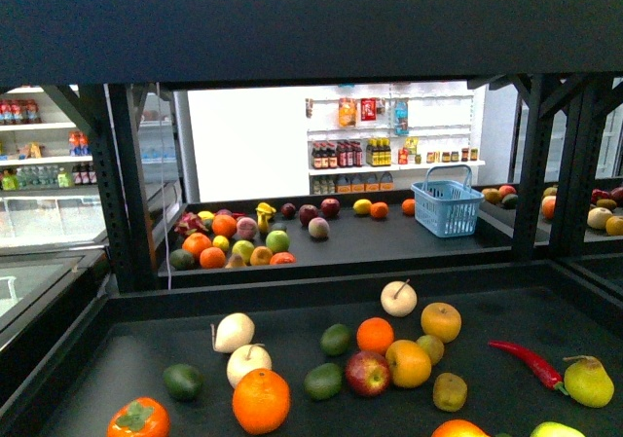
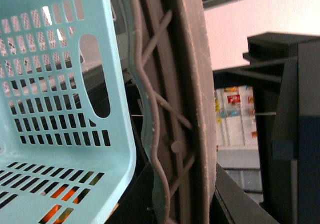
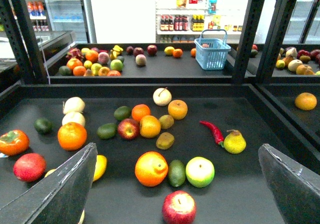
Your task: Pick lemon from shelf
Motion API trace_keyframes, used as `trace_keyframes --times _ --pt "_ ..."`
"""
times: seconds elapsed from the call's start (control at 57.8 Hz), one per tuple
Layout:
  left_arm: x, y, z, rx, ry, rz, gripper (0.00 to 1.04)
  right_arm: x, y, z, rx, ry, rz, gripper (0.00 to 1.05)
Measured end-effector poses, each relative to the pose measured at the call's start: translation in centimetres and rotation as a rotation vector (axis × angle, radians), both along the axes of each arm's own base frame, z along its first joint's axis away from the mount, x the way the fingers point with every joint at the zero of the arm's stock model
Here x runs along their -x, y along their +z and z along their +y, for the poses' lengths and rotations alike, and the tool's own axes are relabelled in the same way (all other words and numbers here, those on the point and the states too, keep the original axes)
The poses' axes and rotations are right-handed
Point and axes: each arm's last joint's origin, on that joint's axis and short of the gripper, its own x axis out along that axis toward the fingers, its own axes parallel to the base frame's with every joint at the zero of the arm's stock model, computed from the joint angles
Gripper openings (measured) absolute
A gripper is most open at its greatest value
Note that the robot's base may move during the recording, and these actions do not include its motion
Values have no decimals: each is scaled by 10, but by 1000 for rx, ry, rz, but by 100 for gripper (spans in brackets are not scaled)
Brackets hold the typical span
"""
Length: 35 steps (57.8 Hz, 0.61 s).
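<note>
We are holding our right gripper (image 3: 177, 151) low over the shelf (image 3: 235, 184), jaws spread wide. The lemon (image 3: 100, 166) is lying on this near deck, partly hidden behind one finger (image 3: 60, 189). Our left gripper (image 2: 172, 134) is sitting right beside a pale basket (image 2: 60, 109); we cannot tell how its jaws stand.

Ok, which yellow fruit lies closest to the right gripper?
The plain yellow fruit half hidden behind a finger; the pear sits farther off beside the chili.
</note>
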Motion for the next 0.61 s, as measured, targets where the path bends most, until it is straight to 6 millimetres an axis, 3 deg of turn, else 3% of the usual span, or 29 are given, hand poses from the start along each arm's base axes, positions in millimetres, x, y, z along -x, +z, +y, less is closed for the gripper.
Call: trace_keyframes --times 0.277,0.606 --pt "12 26 -76 -74 -267 -16 10 0 0 0 0 0 0 97" --pt "16 22 -177 -111 -528 -4 8 0 0 0 0 0 0 97"
